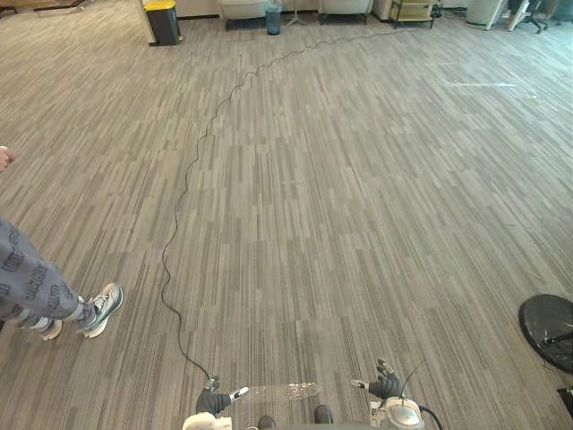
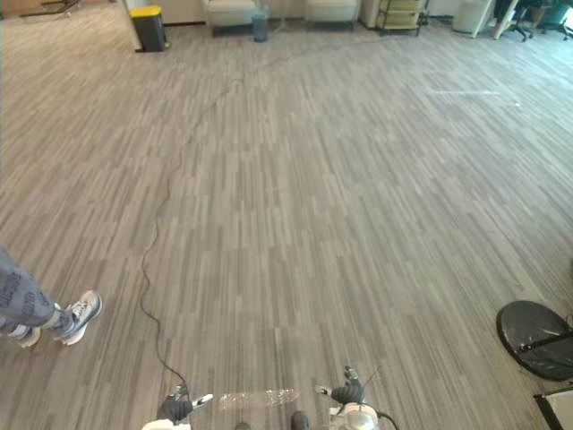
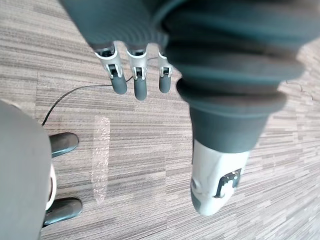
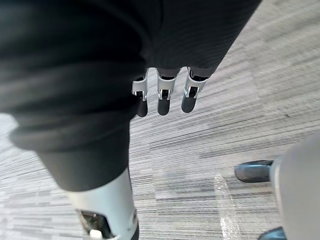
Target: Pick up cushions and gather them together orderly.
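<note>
Across the left eye view a grey striped carpet floor (image 1: 358,197) runs to the far wall, where pale seats (image 1: 243,8) stand near a yellow-lidded bin (image 1: 163,20). Where the cushions lie I cannot tell; those seats look the likeliest place, well apart from the robot. A person (image 1: 27,282) stands at the left edge, shoes (image 1: 100,309) pointing inward. The left hand (image 1: 215,399) and right hand (image 1: 385,387) hang low at the bottom edge.

From the right eye view, a round black base (image 2: 534,338) sits on the floor off to the right.

Left wrist view: fingers (image 3: 140,86) straight and a little apart over the carpet, holding nothing.

Right wrist view: fingers (image 4: 163,102) likewise straight and empty, hanging above the floor.

The main risk, as I judge it, is the walk itself. Drifting left could clip the person's shoes, and drifting right could catch the base and upset a two-legged robot. With no target fixed, it may also head the wrong way.
</note>
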Available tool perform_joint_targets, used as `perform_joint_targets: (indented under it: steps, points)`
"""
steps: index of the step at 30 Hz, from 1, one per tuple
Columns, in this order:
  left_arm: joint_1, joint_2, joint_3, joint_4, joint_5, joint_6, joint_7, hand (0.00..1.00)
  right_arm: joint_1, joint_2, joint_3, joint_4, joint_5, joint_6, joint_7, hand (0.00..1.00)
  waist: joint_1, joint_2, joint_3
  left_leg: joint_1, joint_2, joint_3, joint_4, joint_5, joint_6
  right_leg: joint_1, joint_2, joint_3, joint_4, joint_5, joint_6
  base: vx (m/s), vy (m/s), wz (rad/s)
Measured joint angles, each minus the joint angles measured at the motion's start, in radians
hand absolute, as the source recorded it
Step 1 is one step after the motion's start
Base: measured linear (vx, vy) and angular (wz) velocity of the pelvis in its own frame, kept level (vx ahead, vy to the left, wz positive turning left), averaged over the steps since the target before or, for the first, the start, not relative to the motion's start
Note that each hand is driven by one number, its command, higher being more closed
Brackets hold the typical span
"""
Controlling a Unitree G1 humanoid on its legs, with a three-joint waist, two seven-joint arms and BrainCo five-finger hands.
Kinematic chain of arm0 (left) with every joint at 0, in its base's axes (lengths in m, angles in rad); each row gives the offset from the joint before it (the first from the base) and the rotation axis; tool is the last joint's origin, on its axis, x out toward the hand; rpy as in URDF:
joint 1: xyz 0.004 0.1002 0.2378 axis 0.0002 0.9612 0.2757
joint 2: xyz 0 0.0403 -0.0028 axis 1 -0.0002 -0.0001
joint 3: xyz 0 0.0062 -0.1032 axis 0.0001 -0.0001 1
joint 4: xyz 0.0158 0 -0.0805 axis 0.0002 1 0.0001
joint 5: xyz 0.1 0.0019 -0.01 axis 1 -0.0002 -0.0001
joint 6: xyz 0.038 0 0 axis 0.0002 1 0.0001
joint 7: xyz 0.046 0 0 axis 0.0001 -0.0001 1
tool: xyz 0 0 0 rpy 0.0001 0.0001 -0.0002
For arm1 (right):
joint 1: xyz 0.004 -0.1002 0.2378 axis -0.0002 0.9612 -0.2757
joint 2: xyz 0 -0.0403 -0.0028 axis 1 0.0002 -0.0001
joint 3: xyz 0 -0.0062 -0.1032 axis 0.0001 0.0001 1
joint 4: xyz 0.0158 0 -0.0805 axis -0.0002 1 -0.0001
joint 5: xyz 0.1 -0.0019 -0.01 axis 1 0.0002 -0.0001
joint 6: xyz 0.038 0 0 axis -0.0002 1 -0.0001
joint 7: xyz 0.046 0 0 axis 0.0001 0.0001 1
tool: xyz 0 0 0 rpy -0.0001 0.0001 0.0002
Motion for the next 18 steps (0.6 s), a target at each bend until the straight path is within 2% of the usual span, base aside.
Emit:
perform_joint_targets:
  steps: [2, 3, 7, 18]
  points:
    - [-0.002, 0.001, -0.002, 0.002, 0.0, 0.002, 0.0, 0.0, 0.002, 0.0, -0.023, 0.001, 0.022, 0.0, 0.007, 0.0, 0.0, 0.0, 0.0, -0.003, -0.004, -0.009, 0.0, -0.006, 0.003, 0.002, -0.004, -0.01, 0.0, -0.002, -0.003, 0.12, 0.009, 0.21]
    - [-0.032, 0.006, -0.026, 0.038, 0.0, 0.019, 0.002, 0.0, -0.005, 0.004, -0.052, 0.013, 0.062, 0.001, 0.019, 0.0, 0.001, 0.0, -0.001, -0.014, -0.013, -0.033, 0.005, -0.006, 0.003, 0.006, -0.012, -0.029, -0.002, -0.004, 0.0, 0.16, 0.006, 0.27]
    - [-0.037, 0.006, -0.033, 0.04, -0.001, 0.019, 0.004, 0.0, -0.008, 0.009, -0.069, 0.024, 0.091, 0.0, 0.024, 0.0, 0.001, 0.0, -0.001, 0.004, -0.015, -0.038, 0.006, -0.006, 0.003, 0.028, -0.014, -0.049, -0.001, -0.004, 0.001, 0.04, -0.017, 0.14]
    - [-0.046, 0.013, -0.072, 0.061, -0.001, 0.019, 0.0, 0.0, -0.003, 0.007, -0.071, 0.037, 0.093, 0.0, 0.024, 0.0, 0.0, 0.002, 0.001, 0.002, -0.017, -0.067, -0.001, 0.011, 0.014, 0.016, -0.021, -0.076, 0.033, -0.032, 0.003, -0.08, -0.034, 0.08]
